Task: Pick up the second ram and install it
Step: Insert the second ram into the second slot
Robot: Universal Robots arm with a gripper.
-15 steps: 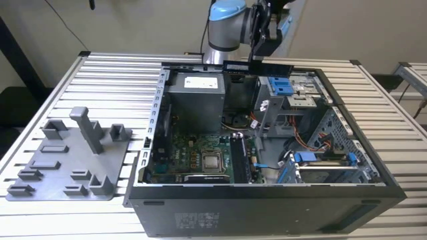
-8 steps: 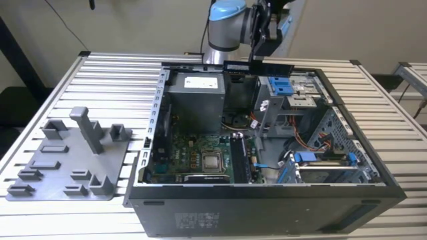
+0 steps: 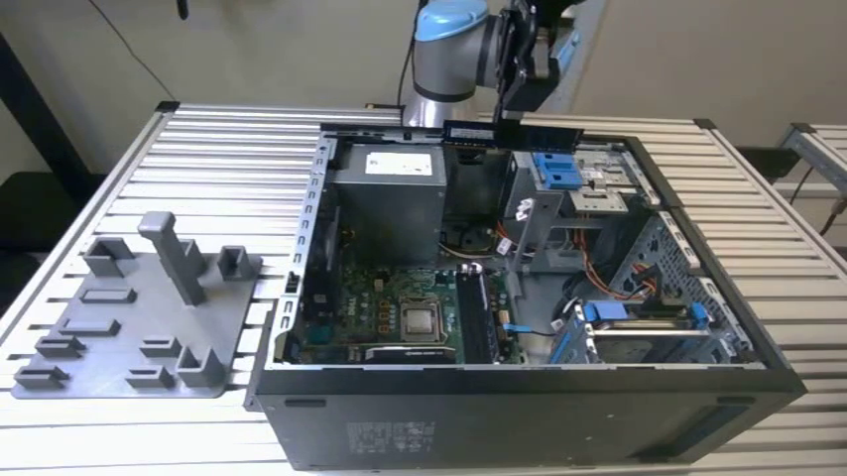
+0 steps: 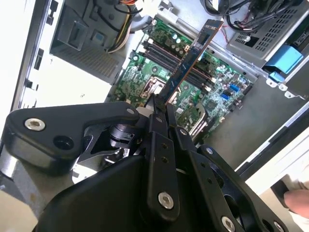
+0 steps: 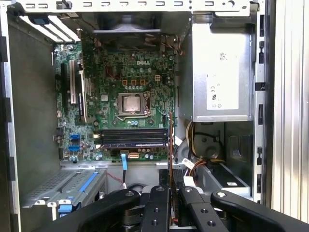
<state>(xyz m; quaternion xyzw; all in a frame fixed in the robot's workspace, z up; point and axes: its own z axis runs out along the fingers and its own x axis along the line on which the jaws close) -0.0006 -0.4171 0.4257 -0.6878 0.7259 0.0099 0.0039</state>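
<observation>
A table of shiny metal strips [image 3: 198, 149] holds a big black computer box [image 3: 530, 416] with its side off. Next to the box, on the exterior view's left, sits a grey tray [image 3: 133, 342] with posts that stick up. The robot arm [image 3: 443, 40] hangs over the far edge of the box. Its claw [image 3: 507, 117] is pinching the second ram [image 3: 537, 134] — a thin dark stick, held up in the air and lying flat along the box's far rim. It touches nothing but the claw. In the second wrist view the stick [image 4: 193, 58] pokes out past the fingertips [image 4: 153, 107], with the green board [image 4: 227, 92] well below it. In the first wrist view the stick [image 5: 170, 145] looks like a thin line — it is seen from its edge, above the long dark slots [image 5: 133, 137]
</observation>
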